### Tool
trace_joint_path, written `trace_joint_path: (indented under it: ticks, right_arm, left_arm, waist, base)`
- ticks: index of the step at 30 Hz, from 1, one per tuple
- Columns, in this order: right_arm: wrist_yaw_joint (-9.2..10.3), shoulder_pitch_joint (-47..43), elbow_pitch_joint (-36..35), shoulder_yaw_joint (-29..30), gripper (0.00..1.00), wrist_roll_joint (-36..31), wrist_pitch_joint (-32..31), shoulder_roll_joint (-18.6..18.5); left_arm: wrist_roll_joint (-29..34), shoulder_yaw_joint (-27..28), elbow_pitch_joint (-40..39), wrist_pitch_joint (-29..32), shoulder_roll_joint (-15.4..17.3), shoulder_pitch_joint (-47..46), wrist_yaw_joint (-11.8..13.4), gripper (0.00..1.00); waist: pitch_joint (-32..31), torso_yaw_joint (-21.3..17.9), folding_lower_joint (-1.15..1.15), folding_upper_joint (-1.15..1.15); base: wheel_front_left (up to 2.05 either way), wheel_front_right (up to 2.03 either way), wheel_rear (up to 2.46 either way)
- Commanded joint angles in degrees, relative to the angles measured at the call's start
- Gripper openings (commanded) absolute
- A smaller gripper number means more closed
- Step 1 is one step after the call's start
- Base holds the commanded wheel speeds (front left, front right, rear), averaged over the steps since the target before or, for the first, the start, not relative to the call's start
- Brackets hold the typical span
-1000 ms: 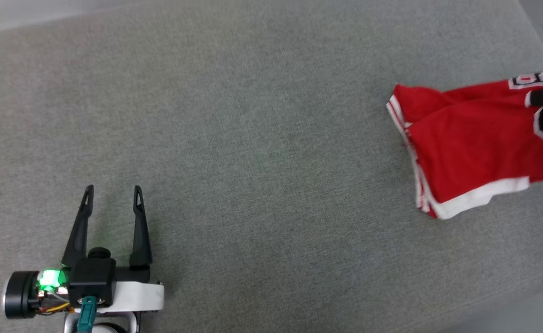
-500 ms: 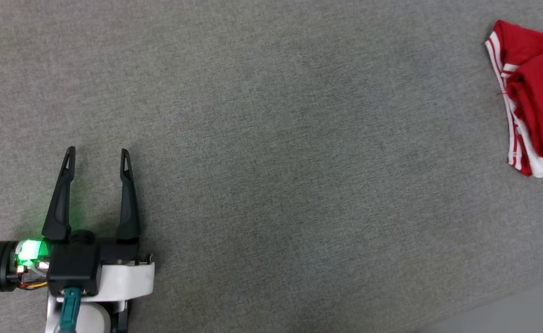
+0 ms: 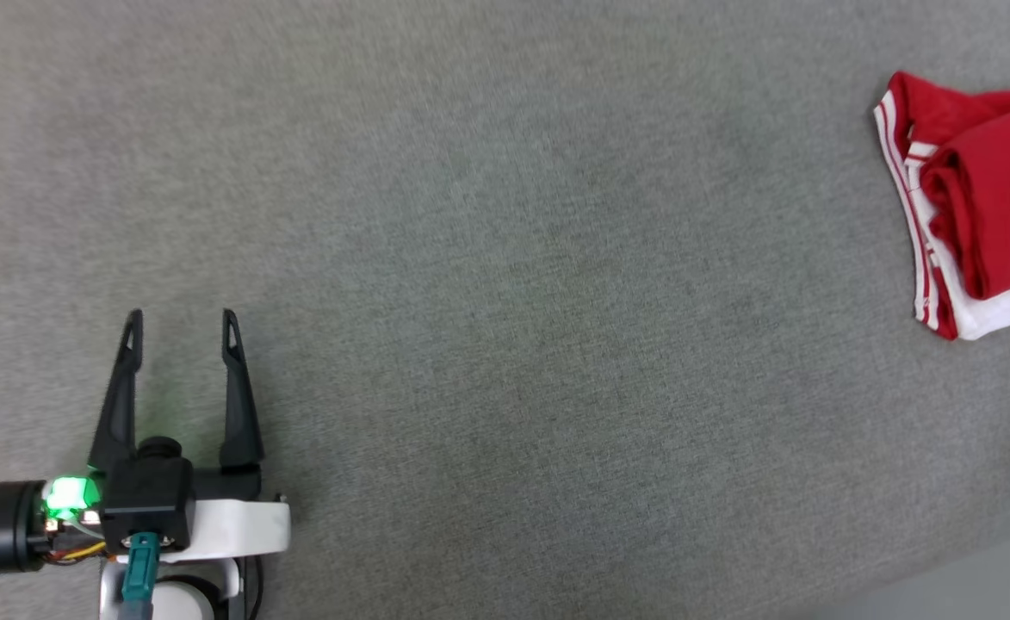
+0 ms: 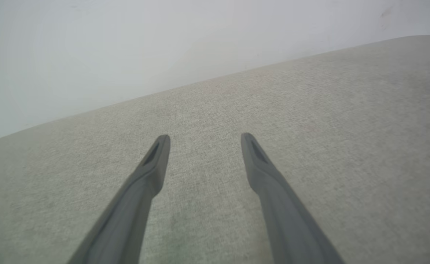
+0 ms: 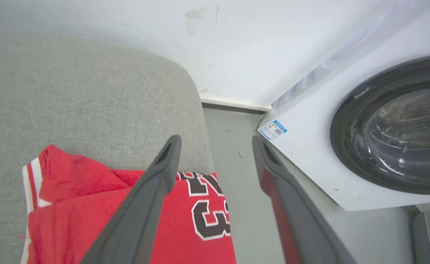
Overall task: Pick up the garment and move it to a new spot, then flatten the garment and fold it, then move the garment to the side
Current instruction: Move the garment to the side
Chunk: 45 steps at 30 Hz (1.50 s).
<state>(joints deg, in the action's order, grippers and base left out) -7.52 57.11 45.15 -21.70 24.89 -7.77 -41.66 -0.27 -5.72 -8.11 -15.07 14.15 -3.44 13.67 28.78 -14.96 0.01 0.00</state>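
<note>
I am holding my left gripper (image 3: 181, 319) spread wide over the bare grey cushion (image 3: 505, 284), with nothing between its fingers. My right gripper (image 5: 216, 140) is also standing apart and is gripping nothing. It is hovering above the garment (image 3: 978, 198), and I cannot tell if one finger is touching the cloth.

The garment is lying as a folded red bundle at the far right end of the cushion, close to the edge that is facing the washing machine (image 5: 383, 128). From my left gripper it is lying well apart, to the right and further forward. From my right gripper it is lying just below. Its striped edge is running away from me, but the bundle is passing out of the head view, so I am not judging its long axis. I am judging that any next touch is belonging to the right arm, the nearer one.
</note>
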Motion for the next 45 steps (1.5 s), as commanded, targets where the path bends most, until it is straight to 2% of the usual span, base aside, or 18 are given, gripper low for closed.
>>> trace_joint_path:
  ticks: [1, 6, 10, 18, 22, 32, 45]
  right_arm:
    - [0.07, 0.73, 0.09, 1.03, 1.0, -1.65, 4.13, 0.82]
    - [0.06, -0.86, 0.58, 5.12, 1.0, -6.9, 17.64, 4.94]
    - [0.06, -3.78, -2.83, 7.69, 1.0, -9.53, 22.51, 8.55]
    - [0.06, -18.35, -23.82, 15.76, 1.0, -14.88, 22.93, 15.91]
    - [0.06, -26.53, -30.5, 19.35, 1.0, -15.94, 22.93, 21.21]
    - [0.06, -43.03, -38.62, 20.6, 1.0, -18.65, 22.93, 30.91]
    - [0.06, -60.02, -43.9, 22.8, 1.0, -19.33, 22.94, 37.35]
  left_arm:
    - [-0.28, -0.25, 0.31, -0.12, -0.4, 0.87, 0.3, 1.0]
    - [-0.6, -0.28, 1.25, -0.12, -2.04, 2.91, 0.84, 1.0]
    - [-0.84, -0.33, 1.68, -0.12, -3.46, 4.95, 0.85, 1.0]
    - [-1.07, -0.1, 2.86, -0.11, -5.55, 8.04, 0.02, 1.0]
    - [-0.7, -0.35, 3.75, -0.12, -6.42, 8.83, -0.63, 1.0]
    - [-0.49, 0.03, 4.68, -0.12, -7.29, 10.91, -1.13, 1.0]
    - [-0.6, 0.36, 5.53, -0.12, -8.1, 14.54, -2.33, 1.0]
  waist:
    - [-3.17, 0.99, -0.01, 0.0]
    - [-8.16, 2.75, -0.01, 0.0]
    - [-11.97, 4.7, -0.01, 0.0]
    - [-17.06, 8.58, -0.01, 0.0]
    - [-18.96, 10.28, -0.01, 0.0]
    - [-23.03, 12.48, -0.01, 0.0]
    - [-27.43, 14.25, -0.01, 0.0]
  base:
    - [0.0, 0.0, 0.0]
    - [0.0, 0.0, 0.0]
    - [0.0, 0.0, 0.0]
    - [0.0, 0.0, 0.0]
    - [0.0, 0.0, 0.0]
    - [0.0, 0.0, 0.0]
    - [0.0, 0.0, 0.0]
